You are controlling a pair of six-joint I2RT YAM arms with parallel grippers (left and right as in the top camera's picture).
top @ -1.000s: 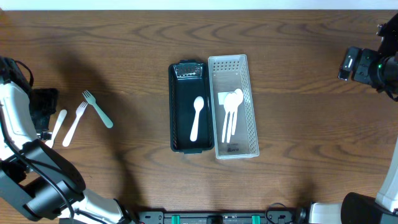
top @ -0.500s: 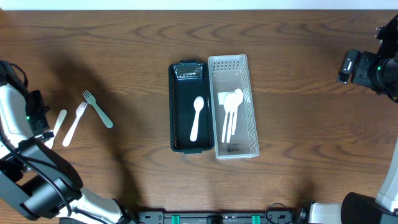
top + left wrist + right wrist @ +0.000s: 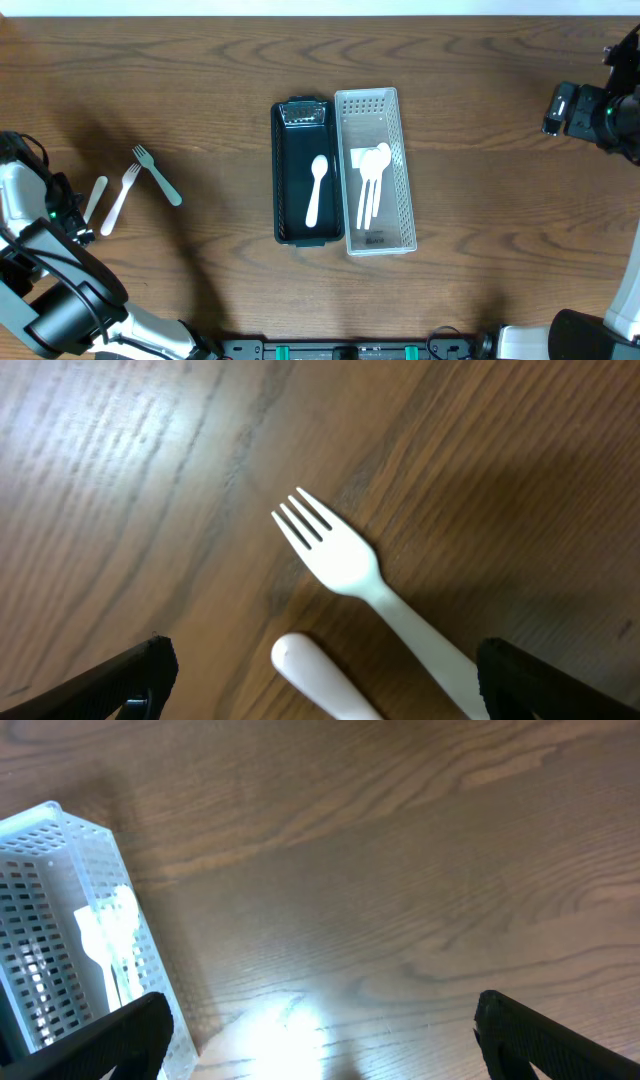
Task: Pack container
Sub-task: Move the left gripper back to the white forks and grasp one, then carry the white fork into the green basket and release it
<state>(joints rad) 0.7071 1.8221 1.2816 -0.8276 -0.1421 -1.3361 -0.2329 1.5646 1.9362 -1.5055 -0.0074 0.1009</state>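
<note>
On my left wrist feed the white fork (image 3: 345, 565) loses its handle off the frame at 5 o'clock, and the rounded white piece (image 3: 305, 665) at 6 o'clock is cut too short to identify. The right wrist feed clips the white basket (image 3: 45, 855) at 9 o'clock; overhead, the small mark (image 3: 375, 238) at its 6 o'clock end is unreadable.

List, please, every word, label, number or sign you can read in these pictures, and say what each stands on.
None can be read in any view.
Dark mark in the white perforated tray: too small to read.
Grey patch at one end of the black container: blurred, no letters legible.
</note>
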